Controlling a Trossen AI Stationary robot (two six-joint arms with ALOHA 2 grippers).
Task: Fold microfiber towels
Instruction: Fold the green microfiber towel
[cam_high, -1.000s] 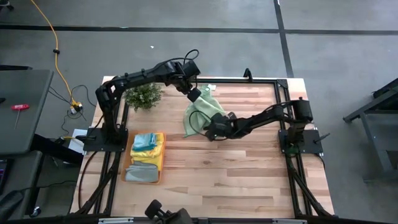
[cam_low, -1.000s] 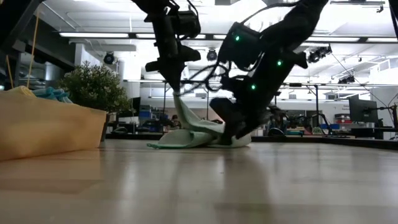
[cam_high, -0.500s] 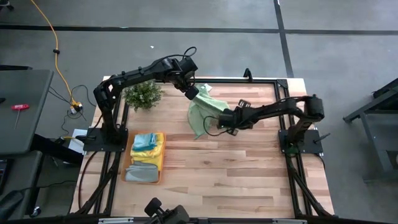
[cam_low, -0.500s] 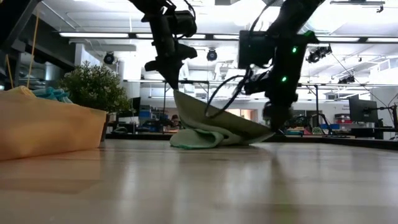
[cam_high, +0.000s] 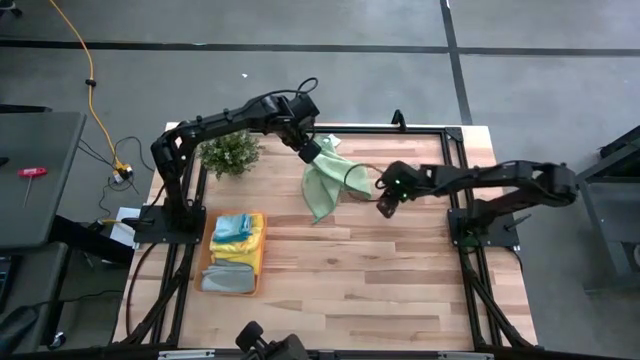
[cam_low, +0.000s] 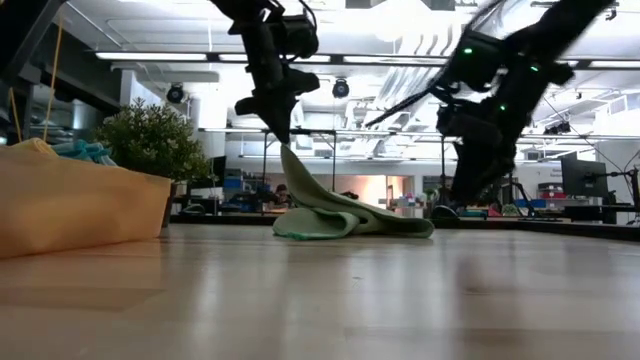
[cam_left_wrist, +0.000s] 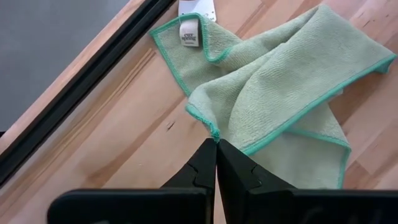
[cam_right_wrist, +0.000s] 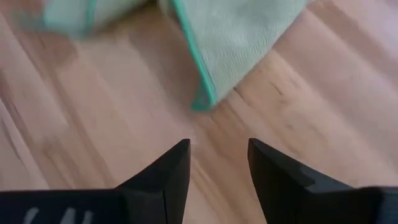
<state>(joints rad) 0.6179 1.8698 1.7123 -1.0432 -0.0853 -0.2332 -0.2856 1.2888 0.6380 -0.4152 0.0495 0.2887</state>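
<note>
I see the table (cam_high: 330, 290) with both arms reaching in toward its far middle. At the left edge sits the tray (cam_high: 235, 278) of towels (cam_high: 233, 228) already stacked, and beyond it the plant (cam_high: 232, 152); neither matters for this step.

The green towel (cam_high: 325, 185) lies rumpled on the wood in the far middle, its length running from the far rail down toward me. Its far corner is lifted off the surface, the rest slumped in a soft heap, as the low view shows.

My left gripper (cam_left_wrist: 216, 144) has its fingers pressed together on that raised corner, pinching the teal-stitched hem. My right gripper (cam_right_wrist: 217, 152) hangs just beside the towel on the right, its fingers (cam_right_wrist: 171, 163) spread and holding nothing, bare wood between them. In its wrist view a free corner of the towel lies just ahead of the tips, apart from them.

I judge the next move turns on that corner: it lies leftward of the right gripper, which is much the nearer hand, since the left is occupied.
</note>
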